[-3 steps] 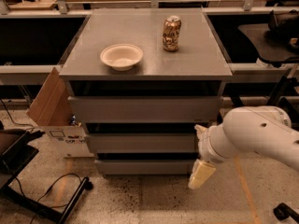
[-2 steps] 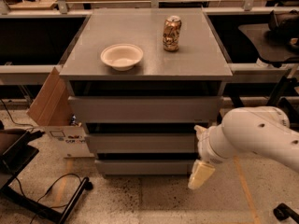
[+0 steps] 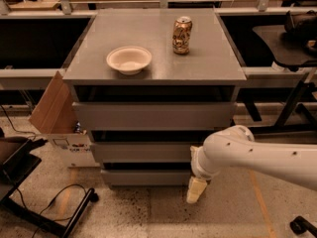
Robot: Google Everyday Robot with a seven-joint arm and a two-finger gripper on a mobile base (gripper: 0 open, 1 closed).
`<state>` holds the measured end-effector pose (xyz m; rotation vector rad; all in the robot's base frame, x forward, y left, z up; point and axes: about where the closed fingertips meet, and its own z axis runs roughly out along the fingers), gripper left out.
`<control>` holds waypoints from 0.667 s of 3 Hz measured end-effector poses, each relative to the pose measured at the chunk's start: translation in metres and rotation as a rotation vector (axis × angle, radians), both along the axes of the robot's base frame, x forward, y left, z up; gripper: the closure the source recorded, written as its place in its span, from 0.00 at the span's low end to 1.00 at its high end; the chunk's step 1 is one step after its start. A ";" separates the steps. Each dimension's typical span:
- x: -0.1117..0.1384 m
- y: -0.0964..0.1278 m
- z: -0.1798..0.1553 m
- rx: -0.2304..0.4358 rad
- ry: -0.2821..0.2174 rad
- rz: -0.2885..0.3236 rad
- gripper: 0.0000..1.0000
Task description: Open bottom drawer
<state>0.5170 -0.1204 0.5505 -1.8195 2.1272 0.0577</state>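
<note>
The grey cabinet (image 3: 153, 73) has three flat grey drawer fronts. The bottom drawer (image 3: 143, 177) is the lowest one, just above the floor, and its front looks pushed in. My gripper (image 3: 196, 190) hangs pale and pointing down at the right end of the bottom drawer's front, close to the floor. The white arm (image 3: 247, 155) reaches in from the right and covers the drawer's right corner.
A white bowl (image 3: 129, 59) and a soda can (image 3: 182, 35) stand on the cabinet top. A cardboard box (image 3: 54, 115) leans at the cabinet's left. A black stand and cables (image 3: 54, 212) lie on the floor at the lower left. Dark tables flank both sides.
The arm and gripper have moved left, closer to the right end of the bottom drawer's front. The drawers, bowl and can have not moved.
</note>
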 end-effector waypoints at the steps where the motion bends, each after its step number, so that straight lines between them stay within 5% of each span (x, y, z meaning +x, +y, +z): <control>1: 0.023 0.007 -0.059 -0.013 0.024 0.036 0.00; 2: 0.059 0.017 -0.150 -0.066 0.076 0.098 0.00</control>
